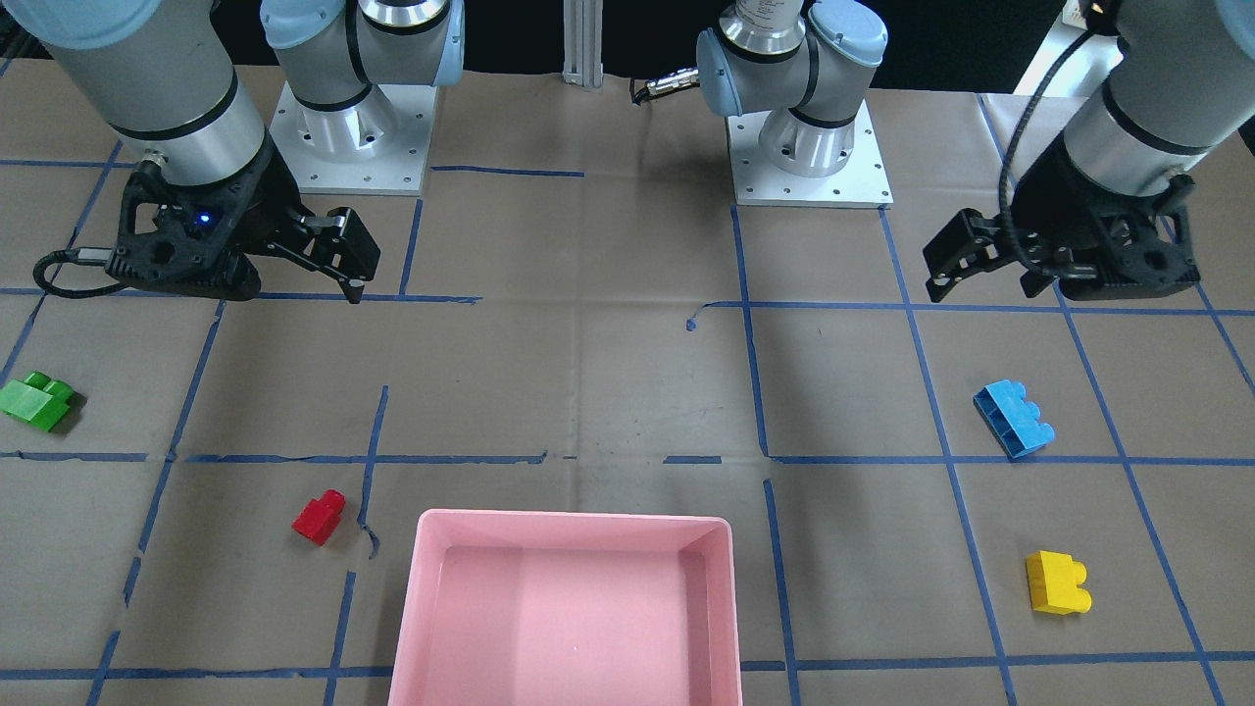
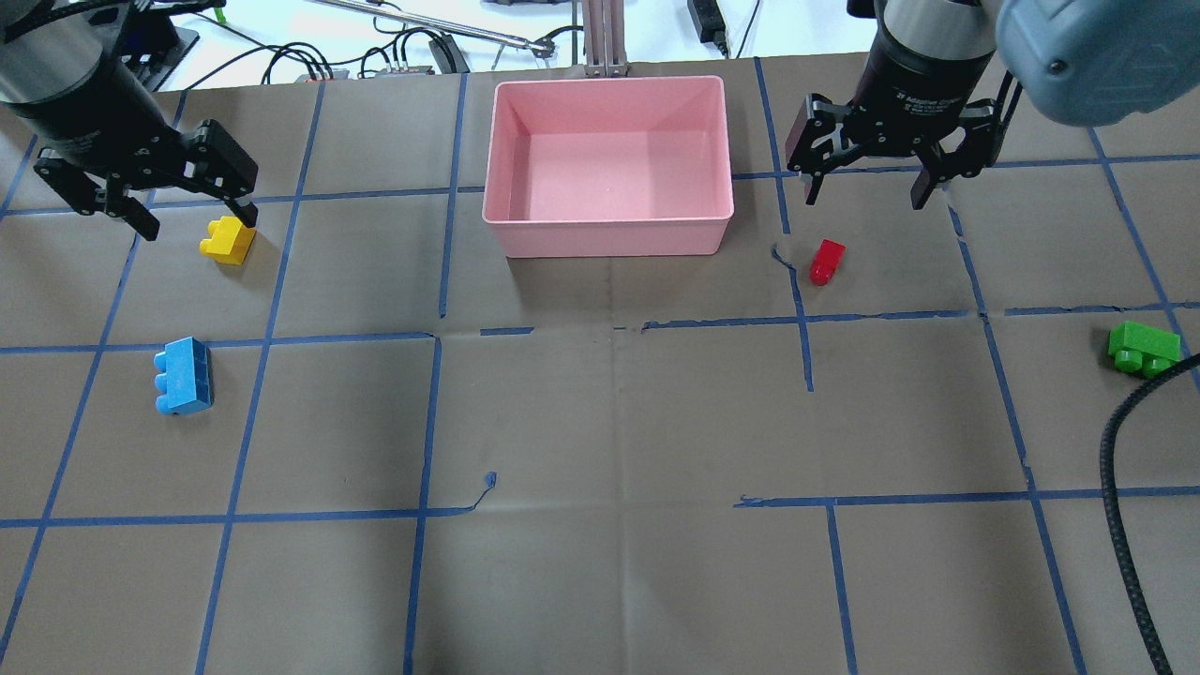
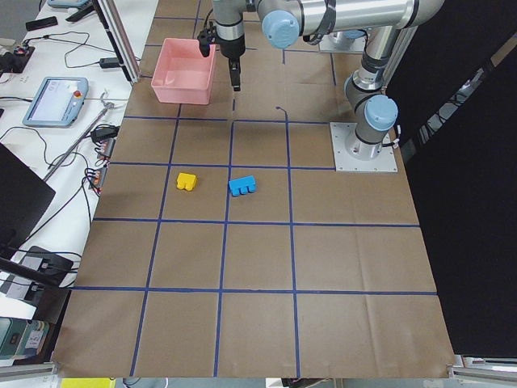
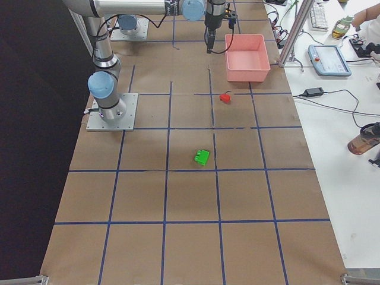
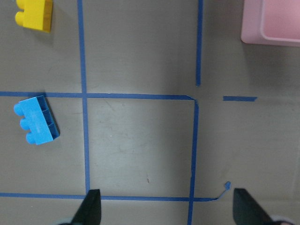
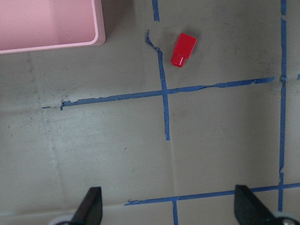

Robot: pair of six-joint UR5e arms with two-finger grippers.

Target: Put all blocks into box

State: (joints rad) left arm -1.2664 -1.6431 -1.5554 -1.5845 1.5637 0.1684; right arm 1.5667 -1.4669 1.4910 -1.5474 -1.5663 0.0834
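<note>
The pink box (image 2: 607, 236) stands empty at the table's far middle, the near middle in the front view (image 1: 574, 521). All the blocks lie on the table outside it. The yellow block (image 2: 227, 239) and blue block (image 2: 183, 375) lie on my left. The red block (image 2: 827, 261) and green block (image 2: 1142, 349) lie on my right. My left gripper (image 2: 199, 220) hangs open and empty well above the table. Its wrist view shows the blue block (image 5: 36, 119) and yellow block (image 5: 33, 14) below. My right gripper (image 2: 864, 199) is open and empty, high over the red block (image 6: 183, 49).
The brown paper table cover carries a blue tape grid. The two arm bases (image 1: 353, 137) (image 1: 809, 147) are bolted at the robot's side. A black cable (image 2: 1116, 487) hangs at the right edge near the green block. Monitors and cables lie beyond the far edge.
</note>
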